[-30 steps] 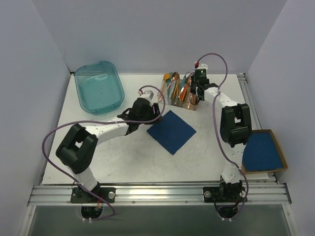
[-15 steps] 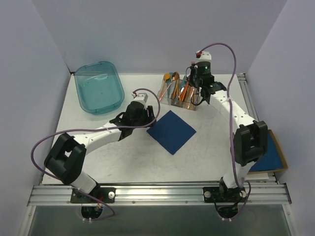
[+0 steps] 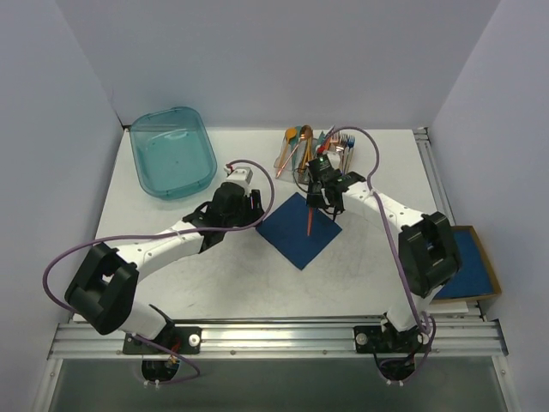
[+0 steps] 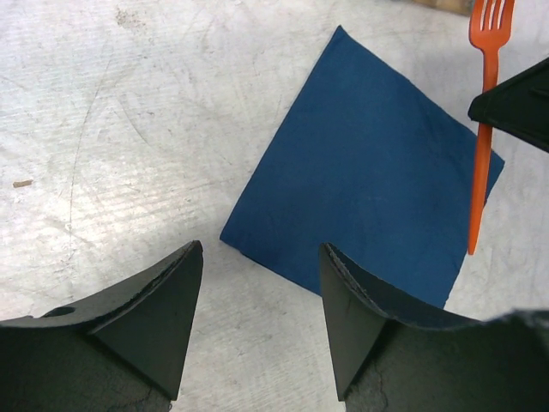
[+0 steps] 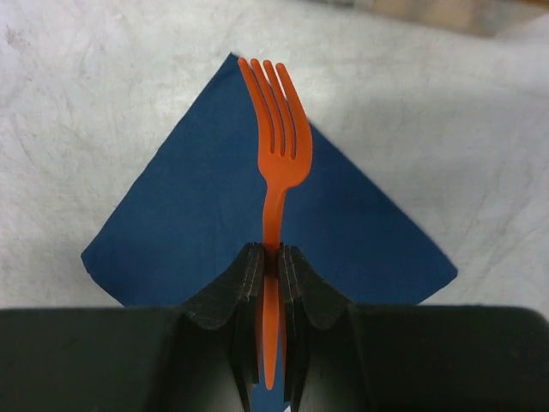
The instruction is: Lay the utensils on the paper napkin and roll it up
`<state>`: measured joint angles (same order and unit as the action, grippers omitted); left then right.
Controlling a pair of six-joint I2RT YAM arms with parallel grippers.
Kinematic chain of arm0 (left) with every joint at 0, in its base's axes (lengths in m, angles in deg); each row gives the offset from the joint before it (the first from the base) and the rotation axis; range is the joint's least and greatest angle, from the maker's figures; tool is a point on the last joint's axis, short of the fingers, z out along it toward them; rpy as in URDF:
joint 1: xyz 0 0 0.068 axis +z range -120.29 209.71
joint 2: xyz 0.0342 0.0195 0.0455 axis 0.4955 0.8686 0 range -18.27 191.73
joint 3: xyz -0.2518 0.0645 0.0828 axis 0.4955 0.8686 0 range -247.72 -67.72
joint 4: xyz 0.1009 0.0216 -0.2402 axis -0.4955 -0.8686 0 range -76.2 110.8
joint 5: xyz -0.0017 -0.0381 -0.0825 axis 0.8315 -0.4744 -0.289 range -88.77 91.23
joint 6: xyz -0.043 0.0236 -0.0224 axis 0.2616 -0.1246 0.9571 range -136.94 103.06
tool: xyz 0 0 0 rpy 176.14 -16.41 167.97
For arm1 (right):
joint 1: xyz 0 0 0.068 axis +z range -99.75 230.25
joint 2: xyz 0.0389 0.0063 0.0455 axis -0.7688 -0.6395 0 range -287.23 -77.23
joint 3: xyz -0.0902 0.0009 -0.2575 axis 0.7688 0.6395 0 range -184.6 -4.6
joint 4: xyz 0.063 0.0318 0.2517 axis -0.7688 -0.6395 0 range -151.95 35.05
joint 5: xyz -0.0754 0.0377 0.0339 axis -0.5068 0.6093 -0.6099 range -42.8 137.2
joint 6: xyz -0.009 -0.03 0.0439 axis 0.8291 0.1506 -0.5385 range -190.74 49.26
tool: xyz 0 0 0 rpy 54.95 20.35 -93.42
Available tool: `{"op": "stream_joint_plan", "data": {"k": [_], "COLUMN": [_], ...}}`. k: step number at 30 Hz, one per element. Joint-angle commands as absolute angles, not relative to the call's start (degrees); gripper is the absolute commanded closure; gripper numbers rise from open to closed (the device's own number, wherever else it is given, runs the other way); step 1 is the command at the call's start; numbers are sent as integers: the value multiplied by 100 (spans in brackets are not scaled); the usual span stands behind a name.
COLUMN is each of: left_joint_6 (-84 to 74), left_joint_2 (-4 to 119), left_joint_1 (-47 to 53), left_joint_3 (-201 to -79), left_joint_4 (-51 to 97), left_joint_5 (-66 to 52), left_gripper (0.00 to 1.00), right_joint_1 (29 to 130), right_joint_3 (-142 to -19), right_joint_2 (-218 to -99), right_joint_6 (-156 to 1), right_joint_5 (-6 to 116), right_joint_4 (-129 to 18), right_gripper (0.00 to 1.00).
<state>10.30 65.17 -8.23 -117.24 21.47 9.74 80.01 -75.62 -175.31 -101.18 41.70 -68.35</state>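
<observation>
Clamping the orange fork (image 5: 276,146) mid-handle in the right gripper (image 5: 271,256), above the paper napkin (image 5: 189,223); holding the left gripper (image 4: 260,251) agape, just short of its edge.

The paper napkin (image 3: 287,230) lay on the table (image 3: 214,275). The cutlery holder (image 3: 296,156) stood at its 12 o'clock, the tub (image 3: 171,154) at 10 and the cardboard tray (image 3: 484,257) at 4. The fork (image 3: 310,221) hung over the napkin, with the left gripper (image 3: 262,206) at its 9 o'clock.
</observation>
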Motion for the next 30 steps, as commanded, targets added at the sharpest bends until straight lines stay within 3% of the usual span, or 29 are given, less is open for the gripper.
{"op": "stream_joint_plan", "data": {"k": [1, 26, 30], "left_joint_6": [863, 819, 811], "left_joint_2": [6381, 6478, 6487], "left_joint_1": [-835, -826, -826], "left_joint_3": [-11651, -11624, -11642], "left_joint_4": [2414, 2581, 2564], "left_joint_5": [1046, 870, 870], "left_gripper": [35, 35, 35], "right_joint_1": [8188, 8286, 8285], "right_joint_3": [-7430, -8080, -8159], "right_joint_2": [-17267, -18859, -18982], "right_joint_6": [-10572, -9825, -9834], "right_joint_5": [4061, 4526, 4456], "right_joint_4": [-6884, -6549, -6637], "right_gripper": [100, 100, 90]}}
